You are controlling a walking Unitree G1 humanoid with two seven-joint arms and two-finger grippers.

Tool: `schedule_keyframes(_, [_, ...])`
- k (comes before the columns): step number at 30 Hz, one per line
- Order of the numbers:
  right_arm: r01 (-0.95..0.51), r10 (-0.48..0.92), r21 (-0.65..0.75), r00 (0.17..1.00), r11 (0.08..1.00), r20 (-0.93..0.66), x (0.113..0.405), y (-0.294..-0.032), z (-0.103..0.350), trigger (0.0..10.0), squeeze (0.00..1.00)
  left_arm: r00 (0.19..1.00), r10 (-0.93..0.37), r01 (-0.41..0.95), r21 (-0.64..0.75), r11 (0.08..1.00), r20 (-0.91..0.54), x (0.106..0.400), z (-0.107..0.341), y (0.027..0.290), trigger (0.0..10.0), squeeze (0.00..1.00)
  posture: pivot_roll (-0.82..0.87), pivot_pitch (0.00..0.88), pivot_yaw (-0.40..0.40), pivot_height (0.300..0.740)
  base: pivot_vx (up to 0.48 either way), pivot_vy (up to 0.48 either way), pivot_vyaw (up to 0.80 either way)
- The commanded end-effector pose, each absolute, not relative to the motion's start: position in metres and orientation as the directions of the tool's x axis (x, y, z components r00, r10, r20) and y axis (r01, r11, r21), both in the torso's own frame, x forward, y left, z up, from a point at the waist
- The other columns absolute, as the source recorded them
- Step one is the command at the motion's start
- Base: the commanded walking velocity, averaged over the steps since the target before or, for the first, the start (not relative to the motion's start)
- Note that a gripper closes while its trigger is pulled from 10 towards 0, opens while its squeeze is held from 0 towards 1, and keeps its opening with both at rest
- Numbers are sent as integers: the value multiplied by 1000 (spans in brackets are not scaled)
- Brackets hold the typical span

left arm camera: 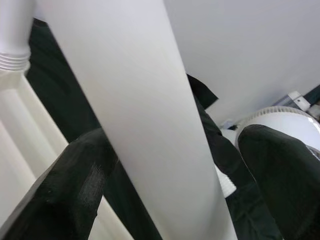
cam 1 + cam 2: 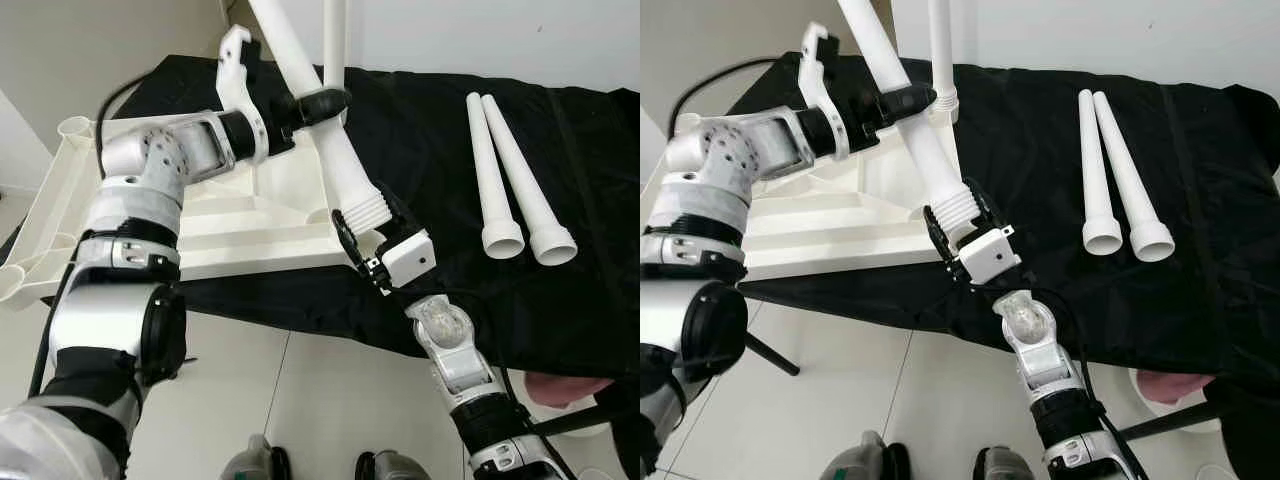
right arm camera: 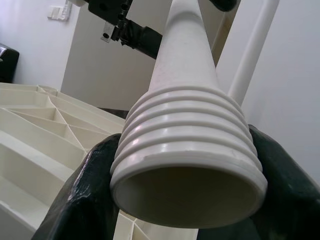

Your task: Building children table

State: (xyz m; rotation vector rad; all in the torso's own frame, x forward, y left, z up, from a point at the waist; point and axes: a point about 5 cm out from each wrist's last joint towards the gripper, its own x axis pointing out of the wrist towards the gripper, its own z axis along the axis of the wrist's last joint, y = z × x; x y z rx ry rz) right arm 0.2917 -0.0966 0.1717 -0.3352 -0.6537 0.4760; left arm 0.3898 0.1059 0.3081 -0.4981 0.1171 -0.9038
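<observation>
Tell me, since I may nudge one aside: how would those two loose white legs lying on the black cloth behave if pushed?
The two loose legs are round, tapered tubes, so they would probably roll, curving toward their narrow ends. They look hollow and rigid, hence likely light and stiff. The black cloth may damp rolling somewhat.

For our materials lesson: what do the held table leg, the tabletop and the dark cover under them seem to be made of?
Table leg: likely moulded plastic, smooth satin white with a ribbed end.
Tabletop: probably the same plastic, given its moulded ribs underneath.
Cover: black woven-looking cloth, matte and creased.
</observation>
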Motion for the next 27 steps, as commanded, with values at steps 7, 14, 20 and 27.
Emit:
schedule_keyframes(7, [-314,538,-462,671,829,510,288,-93,173,10000,0,702,-704,644,-520,562,109,401,317,120,10000,0,-76,106,86,740,0,0,0])
schedule_keyframes(14, [-298,550,-492,657,818,516,289,-91,176,10000,0,688,-719,631,-566,531,93,402,312,116,0,0,-71,112,87,740,0,0,0])
schedule_keyframes(20, [-276,550,-512,650,814,524,290,-91,178,10000,0,658,-748,635,-597,489,88,401,311,111,0,0,-68,114,83,740,0,0,0])
schedule_keyframes(27, [-287,548,-500,654,817,521,292,-91,178,10000,0,673,-731,627,-609,486,109,403,315,114,0,0,-64,115,76,740,0,0,0])
